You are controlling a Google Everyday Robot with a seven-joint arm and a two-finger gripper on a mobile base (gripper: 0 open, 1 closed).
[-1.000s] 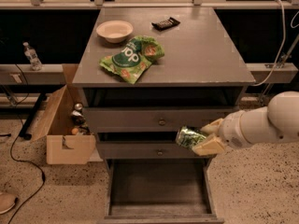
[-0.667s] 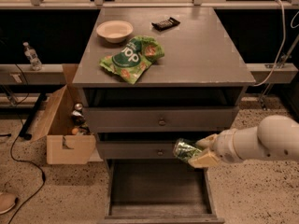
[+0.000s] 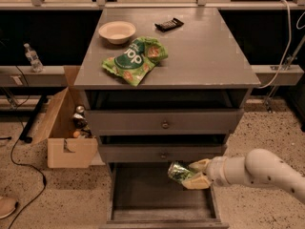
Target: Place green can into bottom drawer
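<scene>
The green can [image 3: 178,171] is a small shiny dented can lying on its side in my gripper [image 3: 194,174], whose pale fingers [image 3: 198,182] are shut on it. The white arm reaches in from the right. The can hangs over the right part of the open bottom drawer [image 3: 143,197], just below the front of the middle drawer and above the bare grey floor.
The grey cabinet top [image 3: 205,51] holds a cream bowl [image 3: 116,31], a green snack bag [image 3: 134,59] and a black-wrapped snack bar. The two upper drawers with round knobs [image 3: 165,125] are shut. An open cardboard box [image 3: 66,128] stands on the floor to the left.
The arm has moved down and to the left with the can, from in front of the middle drawer to over the open bottom drawer.
</scene>
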